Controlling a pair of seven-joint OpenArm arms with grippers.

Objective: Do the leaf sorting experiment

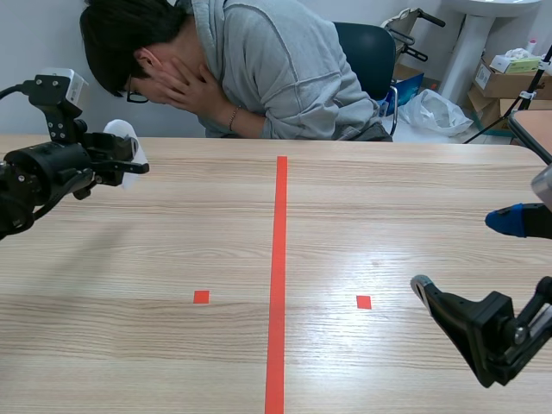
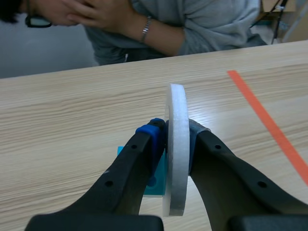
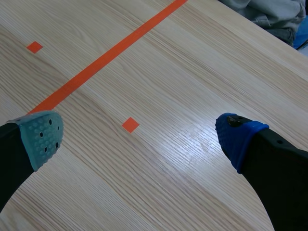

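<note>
My left gripper (image 1: 129,159) is raised over the table's far left and is shut on a thin white disc (image 1: 128,141) that stands on edge. In the left wrist view the white disc (image 2: 176,144) is pressed upright between the two pads of the left gripper (image 2: 175,131). A flat teal piece (image 2: 158,182) shows just behind the left finger; I cannot tell whether it lies on the table or is held. My right gripper (image 1: 466,254) hangs open over bare wood at the near right. In its own view the right gripper (image 3: 139,137) has nothing between its fingers.
A person in a grey hoodie (image 1: 276,69) leans over the table's far edge with hands at the face. Behind stand a dark chair (image 1: 366,52), a plastic bag (image 1: 435,110) and cardboard boxes (image 1: 504,82). The wooden table (image 1: 172,250) stretches wide between the arms.
</note>
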